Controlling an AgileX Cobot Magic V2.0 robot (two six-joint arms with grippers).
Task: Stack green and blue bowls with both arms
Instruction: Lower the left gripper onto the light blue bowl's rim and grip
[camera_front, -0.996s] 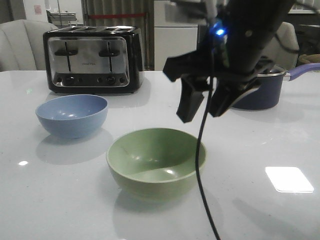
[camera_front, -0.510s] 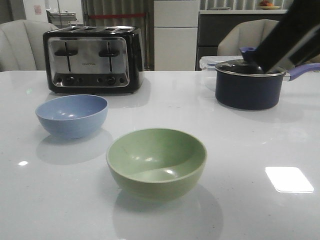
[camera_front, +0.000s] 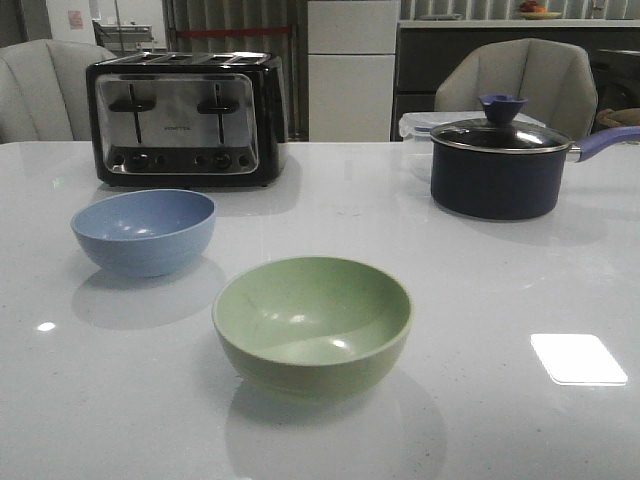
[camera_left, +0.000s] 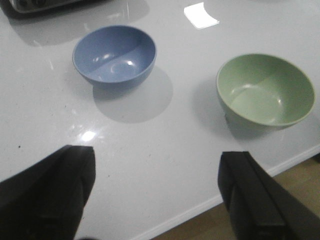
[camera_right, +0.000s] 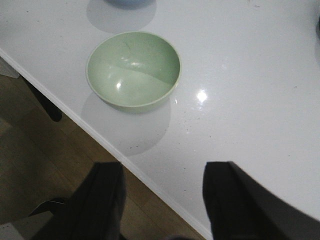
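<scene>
The muted blue bowl (camera_front: 144, 231) sits upright on the white table, left of centre. The pale green bowl (camera_front: 312, 324) sits upright nearer the front edge, to its right. The two stand apart, both empty. Neither arm shows in the front view. In the left wrist view my left gripper (camera_left: 156, 192) is open and empty above the table's front edge, with the blue bowl (camera_left: 114, 56) and green bowl (camera_left: 265, 91) beyond it. In the right wrist view my right gripper (camera_right: 162, 200) is open and empty over the table edge, short of the green bowl (camera_right: 133, 68).
A black and chrome toaster (camera_front: 184, 118) stands at the back left. A dark lidded saucepan (camera_front: 499, 167) with a blue handle stands at the back right. Chairs stand behind the table. The table's front edge (camera_right: 150, 184) and the wooden floor show under both grippers.
The right arm, which hung over the green bowl with its cable a second ago, has pulled up and away to the right and left the front view. The bowls have not moved.
</scene>
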